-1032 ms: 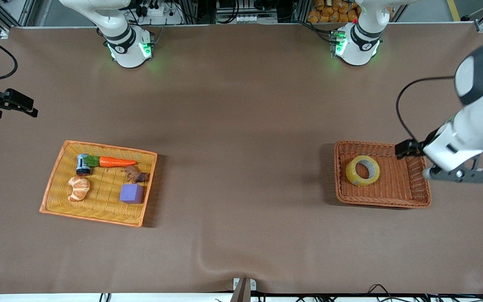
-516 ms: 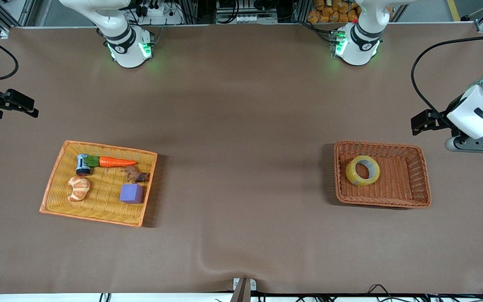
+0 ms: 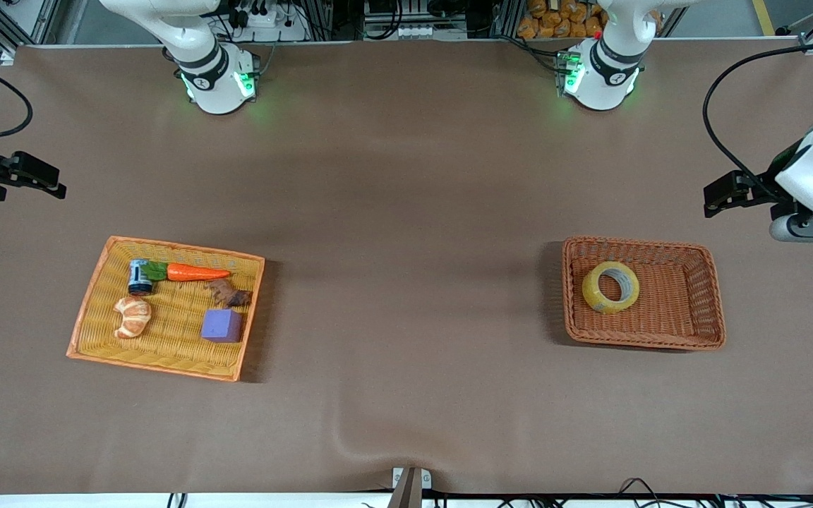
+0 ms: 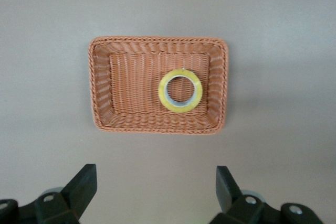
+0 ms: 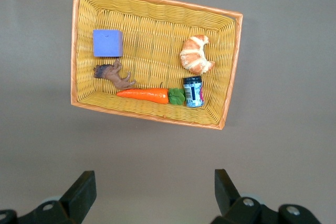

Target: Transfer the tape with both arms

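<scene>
The tape [image 3: 610, 287] lies flat, hole upward, in the brown wicker basket [image 3: 703, 310], on the part of the basket floor toward the right arm's end; in the left wrist view the roll [image 4: 180, 91] shows a yellow rim around a grey core and nothing touches it. The basket stands on the brown table [image 3: 406, 212] toward the left arm's end.

The left gripper [image 4: 156, 188] hangs high over bare table just beside the basket, on the side farther from the front camera, with its jaws released and spread wide, nothing between them. In the front view only its black body [image 3: 735, 190] and the white wrist show at the picture's edge.

The right gripper [image 5: 155, 188] waits over bare table at the right arm's end, its jaws likewise released and empty; its black body [image 3: 22, 173] shows at the edge of the front view. Toward the right arm's end stands the orange-rimmed yellow basket [image 3: 89, 310] with a toy carrot [image 3: 195, 272], a small can [image 3: 140, 276], a croissant [image 3: 132, 316], a purple cube [image 3: 221, 326] and a small brown animal figure [image 3: 229, 292].
</scene>
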Tool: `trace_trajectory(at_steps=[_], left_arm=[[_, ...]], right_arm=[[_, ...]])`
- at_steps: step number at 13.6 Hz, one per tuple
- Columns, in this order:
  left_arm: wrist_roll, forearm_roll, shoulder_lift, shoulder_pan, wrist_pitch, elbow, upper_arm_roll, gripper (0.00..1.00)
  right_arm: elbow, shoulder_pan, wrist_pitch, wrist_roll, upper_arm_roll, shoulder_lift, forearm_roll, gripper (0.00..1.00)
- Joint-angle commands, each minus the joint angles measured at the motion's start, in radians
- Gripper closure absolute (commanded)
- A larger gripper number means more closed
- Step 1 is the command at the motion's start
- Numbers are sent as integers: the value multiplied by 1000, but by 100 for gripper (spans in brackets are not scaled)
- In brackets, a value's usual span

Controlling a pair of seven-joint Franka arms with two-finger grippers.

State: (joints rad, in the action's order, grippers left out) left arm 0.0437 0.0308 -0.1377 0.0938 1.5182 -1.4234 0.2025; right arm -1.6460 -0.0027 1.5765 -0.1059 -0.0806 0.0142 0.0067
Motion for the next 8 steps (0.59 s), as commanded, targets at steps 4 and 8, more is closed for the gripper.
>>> trace_trajectory(at_steps=[4,8], left_arm=[[7,-40,87,-49,76,-92,-53,0],[13,-38,131,-68,76,-144,-64,0]], right_arm=[[12,10,-12,-8,-4,-7,-2,0],[12,10,-13,-2,-2,-7,-2,0]])
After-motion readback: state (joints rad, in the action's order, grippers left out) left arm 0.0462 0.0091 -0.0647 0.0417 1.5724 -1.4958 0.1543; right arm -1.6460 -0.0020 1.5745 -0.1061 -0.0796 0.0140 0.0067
